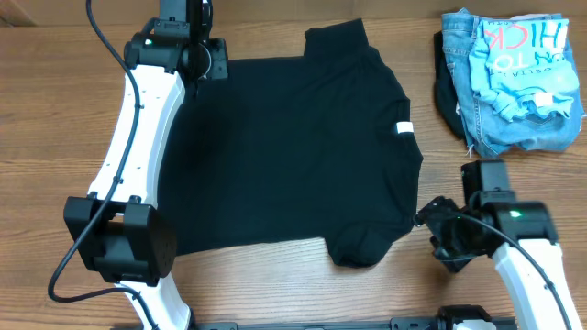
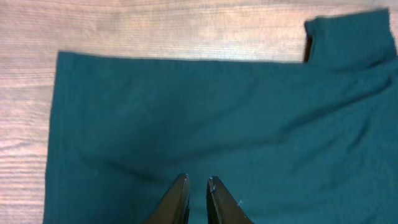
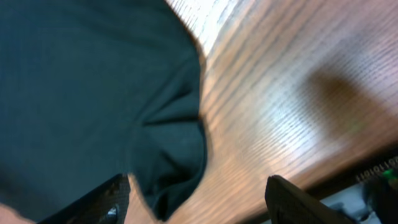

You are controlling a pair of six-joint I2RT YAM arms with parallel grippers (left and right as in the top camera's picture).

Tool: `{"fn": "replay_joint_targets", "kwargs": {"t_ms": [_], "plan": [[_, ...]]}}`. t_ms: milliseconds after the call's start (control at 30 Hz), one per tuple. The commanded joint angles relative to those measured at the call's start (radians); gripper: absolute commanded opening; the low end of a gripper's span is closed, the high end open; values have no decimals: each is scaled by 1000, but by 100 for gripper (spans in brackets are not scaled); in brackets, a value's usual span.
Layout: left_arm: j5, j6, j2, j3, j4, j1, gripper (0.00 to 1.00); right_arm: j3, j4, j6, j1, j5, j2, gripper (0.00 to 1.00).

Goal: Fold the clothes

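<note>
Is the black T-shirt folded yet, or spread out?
Spread out: the black T-shirt lies flat on the table, both sleeves showing, no fold.

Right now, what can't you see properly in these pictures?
- Label on the shirt: too small to read, overhead.
- Left gripper: overhead, its own wrist hides the fingers; the wrist view shows they pinch no cloth.
- Print on the blue shirt: overhead, folds hide some letters.
- Dark thing beside the jeans: overhead, jeans cover most of it.
</note>
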Motion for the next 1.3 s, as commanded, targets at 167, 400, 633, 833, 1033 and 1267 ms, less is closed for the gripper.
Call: {"fn": "replay_joint_targets", "kwargs": {"t_ms": [167, 400, 633, 833, 1033, 1267], "plan": [[23, -10, 17, -5, -14, 0, 15, -198, 328, -173, -5, -114, 160, 73], [23, -9, 17, -5, -20, 0, 15, -199, 354, -214, 102, -114, 194, 71], [23, -6, 17, -5, -44, 0, 15, -211, 370, -195, 151, -99, 196, 52], [22, -6, 17, -5, -64, 0, 16, -239, 410, -207, 151, -99, 202, 59], [22, -6, 17, -5, -82, 0, 17, -240, 454, -226, 151, -112, 314, 60], [4, -6, 17, -5, -90, 0, 16, -238, 472, -259, 151, -134, 336, 25]]}}
